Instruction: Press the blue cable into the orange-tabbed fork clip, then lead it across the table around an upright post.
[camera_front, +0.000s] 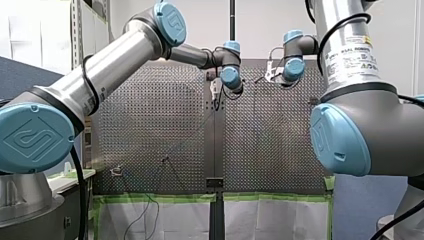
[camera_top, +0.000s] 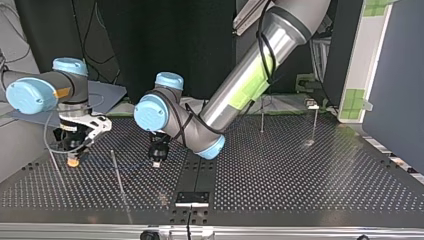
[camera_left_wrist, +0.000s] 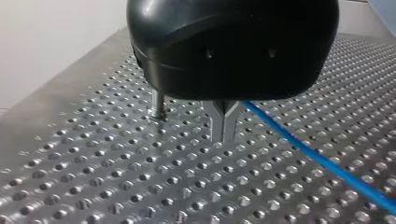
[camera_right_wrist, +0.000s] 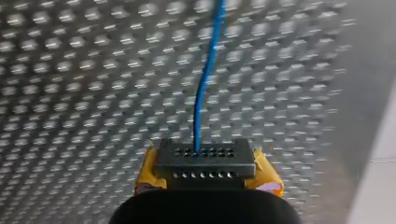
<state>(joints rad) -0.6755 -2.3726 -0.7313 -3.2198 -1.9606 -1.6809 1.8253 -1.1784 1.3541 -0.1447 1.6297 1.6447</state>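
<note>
My right gripper (camera_right_wrist: 205, 161) is clamped on the blue cable (camera_right_wrist: 205, 79). The cable comes out from between its yellow pads (camera_right_wrist: 268, 179) and runs straight ahead of it, over the perforated table (camera_right_wrist: 70, 93). I cannot tell whether the cable lies on the table or hangs just above it.

In the top view the right gripper (camera_top: 73, 159) stands at the view's left, pointing down with its pad tips low at the table. My left gripper (camera_top: 157, 161) points down near the middle, well apart from it. A thin upright rod (camera_top: 119, 182) stands between the two.

In the left wrist view the left gripper (camera_left_wrist: 224, 135) has its metal fingers (camera_left_wrist: 218, 123) pressed together, with nothing visible between the tips, which sit just above the table. The cable (camera_left_wrist: 317, 158) comes out from behind the fingers on one side and slants away across the holes. I cannot tell whether it touches them. A short post (camera_left_wrist: 159, 105) stands just beside the fingers on the other side, apart from the cable.

In the front view the left gripper (camera_front: 216, 92) and right gripper (camera_front: 270, 72) both hang over the far part of the table (camera_front: 280, 150). The clip cannot be made out with certainty in any view.
</note>
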